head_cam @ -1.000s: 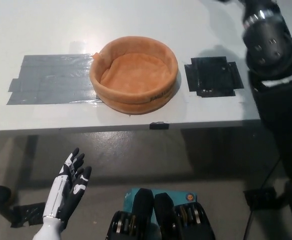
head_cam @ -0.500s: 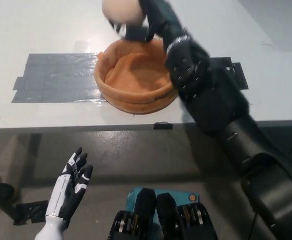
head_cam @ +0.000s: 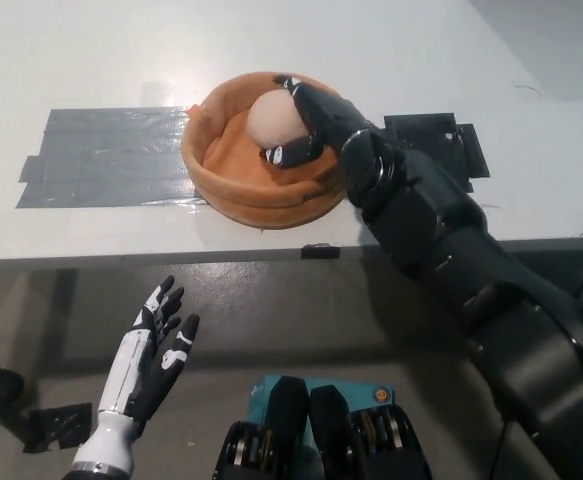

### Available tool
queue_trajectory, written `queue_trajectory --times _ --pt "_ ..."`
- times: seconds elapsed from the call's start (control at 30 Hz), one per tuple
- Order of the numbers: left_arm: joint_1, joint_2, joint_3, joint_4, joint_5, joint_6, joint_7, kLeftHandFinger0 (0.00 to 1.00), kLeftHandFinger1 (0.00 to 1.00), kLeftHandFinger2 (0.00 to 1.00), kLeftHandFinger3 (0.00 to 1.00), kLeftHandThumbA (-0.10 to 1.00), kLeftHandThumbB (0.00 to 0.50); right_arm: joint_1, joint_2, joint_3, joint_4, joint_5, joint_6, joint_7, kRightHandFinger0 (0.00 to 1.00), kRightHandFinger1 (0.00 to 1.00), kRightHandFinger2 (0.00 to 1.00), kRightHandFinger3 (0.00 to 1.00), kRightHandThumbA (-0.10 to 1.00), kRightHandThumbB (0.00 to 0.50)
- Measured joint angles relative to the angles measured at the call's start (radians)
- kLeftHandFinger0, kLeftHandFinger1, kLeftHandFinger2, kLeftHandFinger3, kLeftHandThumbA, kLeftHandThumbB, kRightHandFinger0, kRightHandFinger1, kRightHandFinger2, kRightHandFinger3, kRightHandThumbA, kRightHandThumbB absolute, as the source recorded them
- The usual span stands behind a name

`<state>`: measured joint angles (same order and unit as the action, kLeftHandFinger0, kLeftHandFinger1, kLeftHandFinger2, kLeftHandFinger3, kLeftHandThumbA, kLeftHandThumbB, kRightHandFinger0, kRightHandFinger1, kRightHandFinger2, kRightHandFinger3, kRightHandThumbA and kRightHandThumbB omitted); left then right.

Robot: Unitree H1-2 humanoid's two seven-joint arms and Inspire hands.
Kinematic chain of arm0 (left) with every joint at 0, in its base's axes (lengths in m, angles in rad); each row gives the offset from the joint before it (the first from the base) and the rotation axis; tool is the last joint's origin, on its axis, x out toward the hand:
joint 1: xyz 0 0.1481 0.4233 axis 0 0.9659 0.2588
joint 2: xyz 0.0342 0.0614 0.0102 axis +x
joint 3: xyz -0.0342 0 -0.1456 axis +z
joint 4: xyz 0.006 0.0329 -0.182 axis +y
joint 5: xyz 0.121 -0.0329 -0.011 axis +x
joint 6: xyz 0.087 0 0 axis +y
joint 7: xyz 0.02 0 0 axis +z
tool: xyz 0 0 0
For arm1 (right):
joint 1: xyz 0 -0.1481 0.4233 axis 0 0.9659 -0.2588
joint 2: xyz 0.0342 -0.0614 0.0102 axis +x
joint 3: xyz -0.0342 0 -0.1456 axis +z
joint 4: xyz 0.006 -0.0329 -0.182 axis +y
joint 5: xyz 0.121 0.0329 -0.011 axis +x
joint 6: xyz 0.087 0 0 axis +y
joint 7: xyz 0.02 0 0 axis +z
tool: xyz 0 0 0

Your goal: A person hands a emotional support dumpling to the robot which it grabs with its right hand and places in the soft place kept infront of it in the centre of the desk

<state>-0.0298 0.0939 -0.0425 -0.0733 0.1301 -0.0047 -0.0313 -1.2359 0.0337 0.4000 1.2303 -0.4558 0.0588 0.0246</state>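
R hand (head_cam: 306, 125) holds dumpling (head_cam: 274, 118) inside bed (head_cam: 221, 170) on counter (head_cam: 391, 50) | L hand (head_cam: 156, 350) low, fingers wide, empty

The black right hand (head_cam: 306, 125), which half a second ago held the pale dumpling (head_cam: 274, 118) high above the far rim of the orange soft basket (head_cam: 226, 185), is now lowered, with the dumpling down inside the basket and the fingers still wrapped around it.
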Motion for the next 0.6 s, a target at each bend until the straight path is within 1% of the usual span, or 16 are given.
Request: queue_trajectory --times 0.03,0.1,0.13,0.2,0.27,0.3,0.37,0.4,0.43,0.5,0.53,0.57,0.6 --pt "0.000 0.000 -0.001 0.000 0.001 0.000 0.000 1.00 1.00 1.00 1.00 0.77 0.000 0.000 -0.005 0.005 -0.008 0.000 0.000 0.013 1.00 1.00 1.00 1.00 0.86 0.500" --pt "0.000 0.002 -0.002 0.000 0.002 0.001 0.000 1.00 1.00 1.00 1.00 0.80 0.000 0.000 -0.011 0.009 -0.027 0.000 0.001 0.033 1.00 1.00 1.00 1.00 0.87 0.500" --pt "-0.001 0.002 -0.003 0.000 0.002 0.001 0.000 1.00 1.00 1.00 1.00 0.81 0.002 0.000 -0.016 0.009 -0.043 0.001 0.001 0.043 1.00 1.00 1.00 1.00 0.92 0.500" --pt "-0.002 0.003 -0.004 0.000 0.002 0.001 0.000 1.00 1.00 1.00 1.00 0.82 0.000 0.001 -0.027 0.006 -0.088 0.003 0.001 0.063 1.00 1.00 1.00 1.00 0.96 0.500" --pt "-0.004 0.003 -0.004 0.000 0.002 0.005 0.000 1.00 1.00 1.00 1.00 0.82 0.012 0.002 -0.035 -0.005 -0.131 0.008 0.002 0.077 1.00 1.00 1.00 1.00 0.96 0.500" --pt "-0.004 0.003 -0.004 0.000 0.002 0.007 0.000 1.00 1.00 1.00 1.00 0.82 0.003 0.003 -0.038 -0.011 -0.153 0.011 0.002 0.081 1.00 1.00 1.00 1.00 0.95 0.500" --pt "-0.006 0.003 -0.004 0.000 0.002 0.014 0.000 1.00 1.00 1.00 1.00 0.81 0.000 0.010 -0.049 -0.031 -0.230 0.020 0.007 0.096 1.00 1.00 1.00 1.00 0.95 0.500" --pt "-0.006 0.003 -0.004 0.000 0.001 0.016 0.000 1.00 1.00 1.00 1.00 0.81 0.000 0.012 -0.052 -0.039 -0.254 0.023 0.008 0.100 1.00 1.00 1.00 1.00 0.94 0.494" --pt "-0.007 0.003 -0.004 0.000 0.002 0.019 0.000 1.00 1.00 1.00 1.00 0.82 0.000 0.015 -0.057 -0.052 -0.295 0.030 0.012 0.109 1.00 1.00 1.00 1.00 0.88 0.482" --pt "-0.009 0.003 -0.004 0.000 0.002 0.021 0.000 1.00 1.00 1.00 1.00 0.81 0.000 0.023 -0.067 -0.081 -0.368 0.048 0.015 0.123 1.00 1.00 1.00 1.00 0.87 0.470" --pt "-0.009 0.003 -0.004 0.000 0.002 0.022 0.000 1.00 1.00 1.00 1.00 0.80 0.000 0.027 -0.073 -0.102 -0.406 0.059 0.016 0.131 1.00 1.00 1.00 1.00 0.89 0.465" --pt "-0.010 0.003 -0.004 0.000 0.002 0.022 0.000 1.00 1.00 1.00 1.00 0.79 0.000 0.031 -0.079 -0.116 -0.436 0.070 0.015 0.137 1.00 1.00 1.00 1.00 0.92 0.483" --pt "-0.010 0.003 -0.005 0.000 0.002 0.021 0.000 1.00 1.00 1.00 1.00 0.81 0.011 0.036 -0.089 -0.128 -0.468 0.079 0.015 0.143 1.00 1.00 1.00 1.00 0.94 0.475"
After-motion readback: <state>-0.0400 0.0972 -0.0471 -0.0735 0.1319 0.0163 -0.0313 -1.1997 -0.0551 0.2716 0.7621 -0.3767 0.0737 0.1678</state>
